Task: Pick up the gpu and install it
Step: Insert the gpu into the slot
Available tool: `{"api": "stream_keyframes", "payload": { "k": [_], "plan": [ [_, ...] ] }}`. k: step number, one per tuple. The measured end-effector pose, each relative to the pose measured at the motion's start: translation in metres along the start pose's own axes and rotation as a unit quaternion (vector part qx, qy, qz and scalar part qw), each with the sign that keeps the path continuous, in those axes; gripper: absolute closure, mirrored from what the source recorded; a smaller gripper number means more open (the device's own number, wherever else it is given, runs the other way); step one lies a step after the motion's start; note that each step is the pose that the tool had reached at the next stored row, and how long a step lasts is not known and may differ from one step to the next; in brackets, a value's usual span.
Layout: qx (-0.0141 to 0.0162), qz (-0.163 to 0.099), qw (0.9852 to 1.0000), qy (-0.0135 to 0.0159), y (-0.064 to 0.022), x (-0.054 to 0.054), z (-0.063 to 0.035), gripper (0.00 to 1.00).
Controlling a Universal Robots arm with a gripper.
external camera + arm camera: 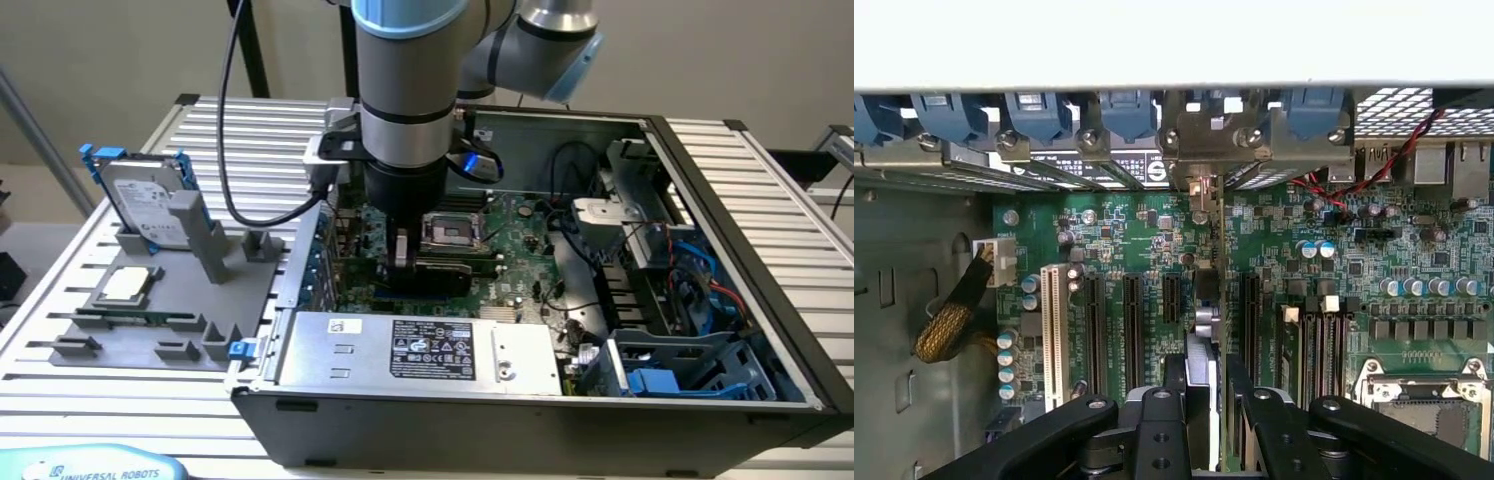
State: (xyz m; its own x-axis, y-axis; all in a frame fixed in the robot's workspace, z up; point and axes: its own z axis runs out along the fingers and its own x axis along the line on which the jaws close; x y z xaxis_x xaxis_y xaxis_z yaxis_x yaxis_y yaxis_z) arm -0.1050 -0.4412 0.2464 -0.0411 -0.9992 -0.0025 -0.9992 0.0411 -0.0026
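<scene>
In the wrist view the gpu [1204, 330] shows edge-on as a thin upright card, standing in line with the long black expansion slots [1132, 320] of the green motherboard [1144, 240]. Its silver bracket [1199, 140] sits against the case's rear slot openings. My gripper [1202, 410] is shut on the card, one black finger [1162, 420] on each face. In the exterior view the gripper [400, 262] reaches down inside the open computer case [534, 430] with the dark card [441, 277] beneath it. How deep the card sits in the slot I cannot tell.
The processor socket [451, 230] lies just beside the card. A power supply [427, 350] fills the case's near side, and cables and drive bays [667, 290] the exterior view's right. Left of the case a grey holder [134, 340] carries a hard drive [144, 205] and a processor chip [124, 285].
</scene>
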Motion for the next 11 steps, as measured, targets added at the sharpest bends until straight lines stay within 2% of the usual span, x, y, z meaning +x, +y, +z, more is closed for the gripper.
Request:
{"api": "stream_keyframes", "payload": {
  "k": [11],
  "plan": [
    [-0.0005, 0.000, 1.0000, -0.0001, -0.0001, 0.0000, 0.0019, 0.73]
  ]
}}
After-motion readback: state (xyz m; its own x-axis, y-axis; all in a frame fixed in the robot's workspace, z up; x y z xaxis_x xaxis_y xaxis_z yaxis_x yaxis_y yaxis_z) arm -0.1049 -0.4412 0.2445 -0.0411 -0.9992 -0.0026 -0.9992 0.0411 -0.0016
